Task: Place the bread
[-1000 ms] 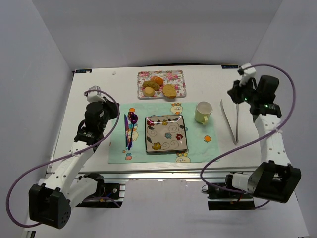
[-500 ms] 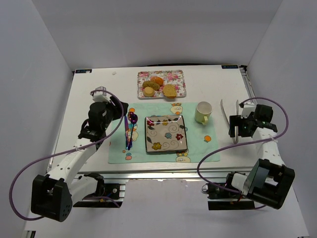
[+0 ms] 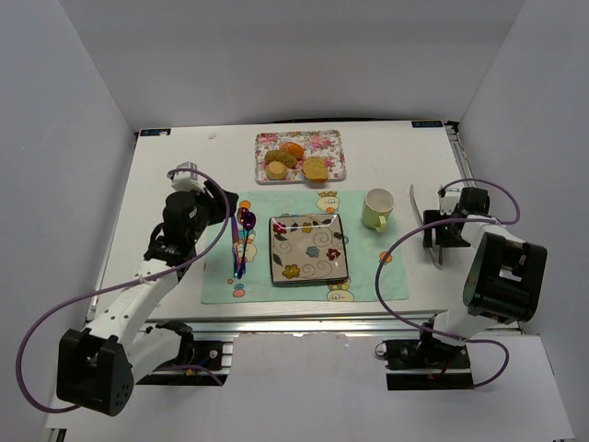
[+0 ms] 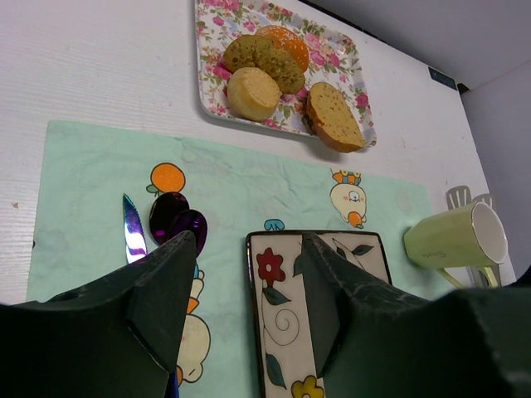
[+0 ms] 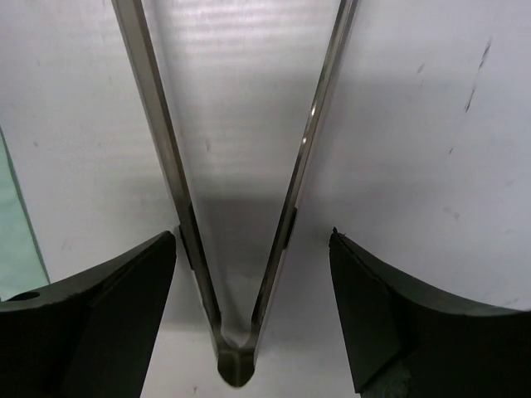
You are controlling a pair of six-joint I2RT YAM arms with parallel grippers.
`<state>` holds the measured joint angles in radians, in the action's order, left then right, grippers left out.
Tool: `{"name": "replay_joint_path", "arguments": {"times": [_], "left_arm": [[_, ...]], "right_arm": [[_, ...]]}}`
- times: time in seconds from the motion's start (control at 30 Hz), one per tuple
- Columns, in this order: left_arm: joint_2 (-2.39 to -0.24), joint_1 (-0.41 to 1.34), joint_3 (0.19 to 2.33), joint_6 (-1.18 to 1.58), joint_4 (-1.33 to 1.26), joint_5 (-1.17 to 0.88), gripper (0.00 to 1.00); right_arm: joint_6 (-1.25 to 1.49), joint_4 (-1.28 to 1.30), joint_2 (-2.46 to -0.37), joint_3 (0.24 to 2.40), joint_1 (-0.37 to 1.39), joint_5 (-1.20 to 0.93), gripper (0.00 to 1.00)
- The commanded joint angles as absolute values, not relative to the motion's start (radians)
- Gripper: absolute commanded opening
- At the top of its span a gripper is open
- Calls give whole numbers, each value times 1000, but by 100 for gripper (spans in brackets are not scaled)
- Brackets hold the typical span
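You are barely starting: right gripper [image 5: 249,319], spread wide, straddling tongs [image 5: 160,162] at 3 o'clock; left gripper [image 4: 246,286] idling wide; bread [image 3: 294,159] sitting on tray [image 3: 335,139] at 12.

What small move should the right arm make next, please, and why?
Probably close the right jaws on the tongs. The right wrist view shows them open, straddling both tong arms near the hinge, and the bread lies untouched on the floral tray, so a tool grasp seems to come first.
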<state>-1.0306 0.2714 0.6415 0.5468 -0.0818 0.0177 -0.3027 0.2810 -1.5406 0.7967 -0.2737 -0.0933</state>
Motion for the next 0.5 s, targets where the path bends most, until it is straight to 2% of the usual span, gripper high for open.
{"name": "replay_joint_path", "arguments": {"times": [0.0, 0.13, 0.3, 0.37, 0.43, 0.47], "left_arm": [[-976, 270, 626, 552, -65, 32, 63], [-956, 270, 624, 554, -38, 41, 63], [-940, 270, 637, 538, -6, 54, 63], [-933, 270, 631, 541, -6, 57, 63], [-930, 270, 627, 546, -6, 52, 63], [-928, 270, 629, 549, -6, 51, 63]], "right_arm": [[-267, 190, -1583, 857, -270, -124, 77], [-236, 178, -1646, 894, -270, -155, 71], [-261, 189, -1692, 908, -270, -213, 52], [-273, 170, -1690, 900, -270, -224, 49], [-290, 153, -1701, 917, -270, -232, 41], [-298, 161, -1707, 933, -270, -244, 31]]}}
